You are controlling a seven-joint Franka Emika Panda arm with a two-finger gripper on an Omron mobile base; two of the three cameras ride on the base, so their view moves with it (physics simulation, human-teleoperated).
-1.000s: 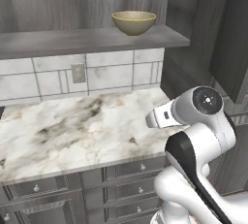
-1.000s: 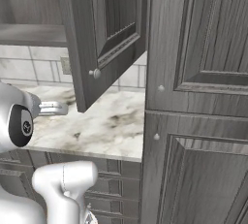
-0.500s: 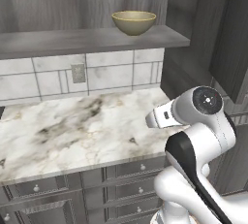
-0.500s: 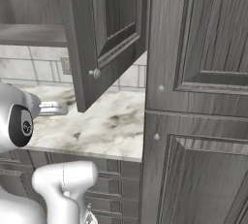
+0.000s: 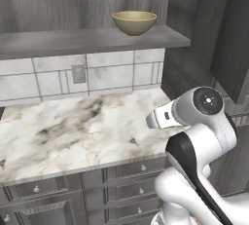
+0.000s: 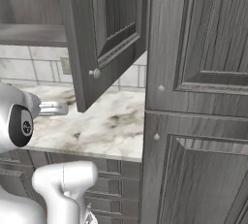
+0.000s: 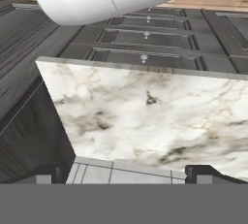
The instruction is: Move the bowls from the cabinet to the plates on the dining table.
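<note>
One bowl (image 5: 134,22) in sight, the tan one, upper middle of the left base view, sitting upright near the right end of the open cabinet (image 5: 87,41) shelf, so it's ready to be lifted straight out. Nearest the cameras, the white arm (image 5: 202,136) is folded up at the lower right of the left base view, in front of the drawers (image 5: 129,180), well below the shelf and apart from the bowl. The gripper (image 7: 124,172) has its two dark tips at the bottom corners of the hand view, spread wide with nothing between them, looking down across the marble worktop (image 7: 145,116), probably parked like this before the reach. Farther back, the worktop is bare under the shelf, tiled wall (image 5: 97,73) behind it. In the right base view the cabinet door (image 6: 104,39) hangs swung open at upper middle, knob facing the camera, which leaves the shelf reachable; tall cupboard (image 6: 198,111) on the right. Judging by this, the task is at the start: bowl not yet taken. Next move needs the hand raised and turned toward the shelf, keeping off the open door.
</note>
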